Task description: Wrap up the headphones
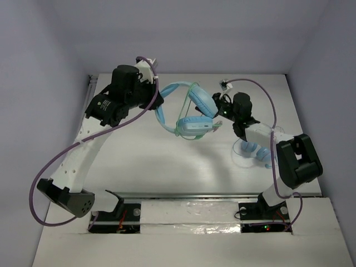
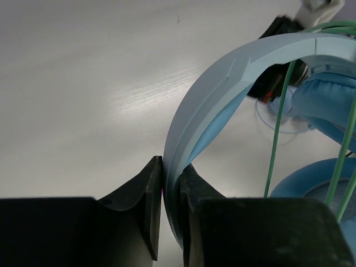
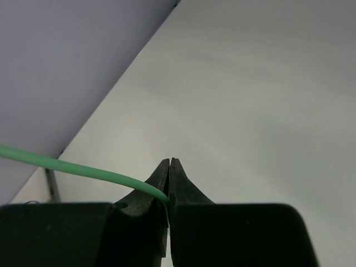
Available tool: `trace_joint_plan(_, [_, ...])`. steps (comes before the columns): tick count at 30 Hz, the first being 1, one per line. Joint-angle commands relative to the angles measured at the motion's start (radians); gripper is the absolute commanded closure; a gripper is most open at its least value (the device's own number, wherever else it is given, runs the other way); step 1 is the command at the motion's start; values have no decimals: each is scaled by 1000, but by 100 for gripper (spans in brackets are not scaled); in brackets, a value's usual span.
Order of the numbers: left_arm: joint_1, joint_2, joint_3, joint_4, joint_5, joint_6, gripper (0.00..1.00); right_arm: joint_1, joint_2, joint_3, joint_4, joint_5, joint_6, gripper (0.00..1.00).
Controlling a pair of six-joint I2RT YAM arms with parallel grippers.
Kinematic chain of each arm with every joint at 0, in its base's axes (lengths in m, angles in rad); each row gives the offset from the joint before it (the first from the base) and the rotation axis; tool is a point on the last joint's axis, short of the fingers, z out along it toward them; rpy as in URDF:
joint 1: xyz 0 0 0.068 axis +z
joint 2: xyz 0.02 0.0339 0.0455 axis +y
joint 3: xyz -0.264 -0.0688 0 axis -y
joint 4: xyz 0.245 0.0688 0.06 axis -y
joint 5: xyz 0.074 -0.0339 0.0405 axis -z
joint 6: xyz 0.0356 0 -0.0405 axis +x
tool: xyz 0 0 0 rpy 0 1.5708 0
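Sky-blue plastic headphones [image 1: 203, 101] trail a thin green cable [image 2: 277, 139].

A white table [image 1: 167, 161] is closed in by pale walls [image 1: 194, 33] at the back and at both sides. A blue headset [image 1: 257, 149] is laid on it at the right, partly hidden under the right arm [image 1: 297, 161], with thin cable loops [image 1: 239, 151] beside it. A metal rail [image 1: 194, 195] is fixed along the near edge, where the arm bases [image 1: 119, 210] are mounted.

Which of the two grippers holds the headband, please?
The left gripper; it clamps the sky-blue headband, whereas the right gripper pinches only the green cable.
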Motion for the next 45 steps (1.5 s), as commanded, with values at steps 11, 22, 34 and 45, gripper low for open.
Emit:
trace_joint_plan(11, [87, -26, -157, 616, 52, -411, 100, 82, -81, -245, 285, -148, 285, 94])
trace_joint_plan(22, [87, -39, -191, 669, 55, -456, 100, 96, 25, -189, 403, -130, 340, 93])
trace_joint_plan(34, [87, -59, -255, 740, -161, -497, 100, 114, 11, -306, 505, -92, 484, 91])
trace_joint_plan(45, [69, 21, -436, 933, -359, -615, 100, 309, -107, -414, 466, 95, 611, 93])
